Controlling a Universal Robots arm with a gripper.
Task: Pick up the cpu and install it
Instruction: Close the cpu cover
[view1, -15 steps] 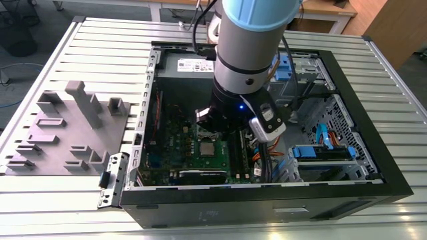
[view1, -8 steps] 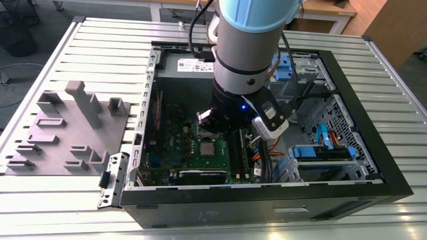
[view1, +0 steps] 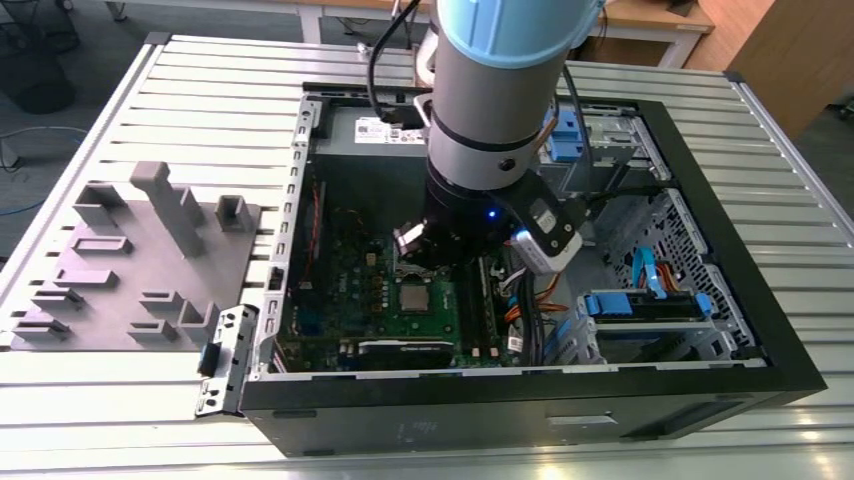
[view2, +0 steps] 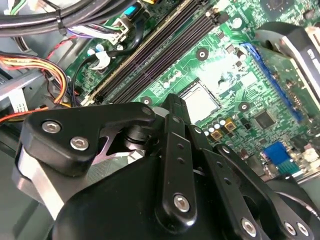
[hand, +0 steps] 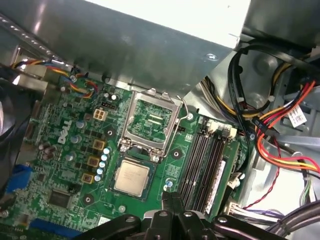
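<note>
First wrist view has the claw (hand: 170, 202) hanging low over the green motherboard (hand: 65, 150) inside the computer case (view1: 747, 330), fingers pinched together with nothing between them. The cpu (hand: 132, 178) sits flat in the socket just ahead of the fingertips, not touching them. Right beyond the chip, the silver socket frame (hand: 150, 120) is flipped open. The black memory slots (hand: 202, 165) run alongside the claw. In the exterior view, the grey plastic tray (view1: 134, 260) lies on the slatted tabletop (view1: 200, 90), well apart from the claw.
</note>
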